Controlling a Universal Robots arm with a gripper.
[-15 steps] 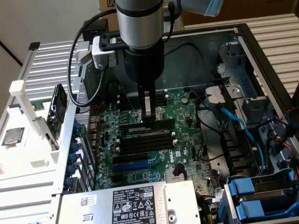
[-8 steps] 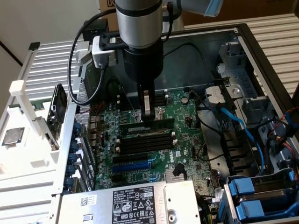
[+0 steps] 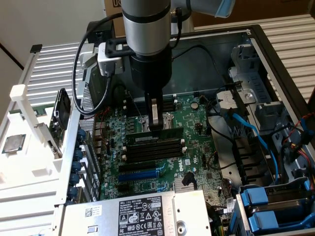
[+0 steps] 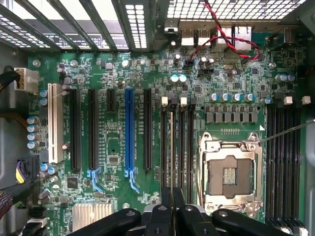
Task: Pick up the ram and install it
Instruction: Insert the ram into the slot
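The ram [image 3: 156, 133] is a thin green stick standing on its long edge over the nearer bank of black memory slots [image 3: 152, 147] on the motherboard. My gripper [image 3: 156, 124] comes straight down from the arm and is shut on the ram's middle. In the wrist view the ram [image 4: 172, 147] shows edge-on as a thin line running up from between the black fingers [image 4: 162, 216], lined up with one slot of the bank beside the CPU socket. Whether it is pressed fully into the slot I cannot tell.
The open CPU socket [image 4: 229, 172] lies beside the slots, with a blue expansion slot [image 4: 129, 132] on the other side. A power supply box [image 3: 133, 214] sits at the case front. Blue cables [image 3: 246, 128] and blue drive carriers [image 3: 266, 211] crowd the exterior view's right.
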